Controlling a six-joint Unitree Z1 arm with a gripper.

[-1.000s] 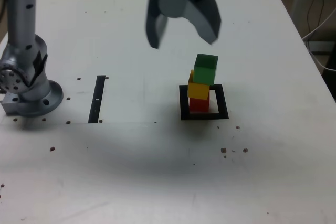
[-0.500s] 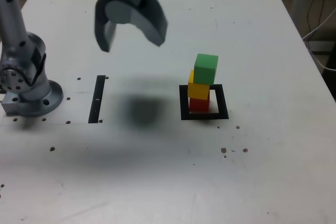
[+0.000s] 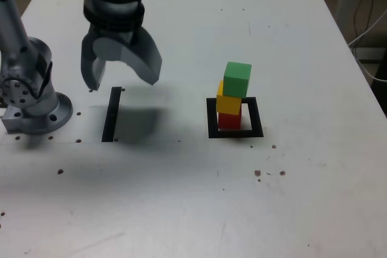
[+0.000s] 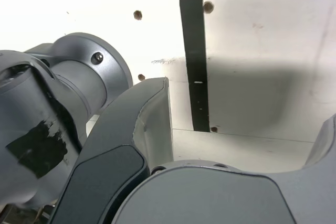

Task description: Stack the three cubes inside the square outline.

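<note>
Near the middle of the desk [image 3: 151,197], as I'm watching through the exterior view, the three cubes are standing in a single stack within the square outline [image 3: 257,118]. The red cube [image 3: 229,121] is sitting at the bottom, the yellow cube [image 3: 229,103] is resting on it, and the green cube [image 3: 236,80] is topping them both. The outline's white centre is showing on the red cube's three o'clock side.

My gripper [image 3: 123,83] is hanging above the desk, well apart from the stack, which is lying a little past its three o'clock in that view. I'm holding its jaws wide open, with nothing between them; the wrist view is showing the same spread.

The straight black strip [image 3: 112,116] is lying flat on the desk at about nine o'clock from the outline, and the arm's base [image 3: 37,119] is standing farther out in that direction. A soft shadow [image 3: 140,124] is falling on the desk between strip and outline, just beside the strip's three o'clock side.
</note>
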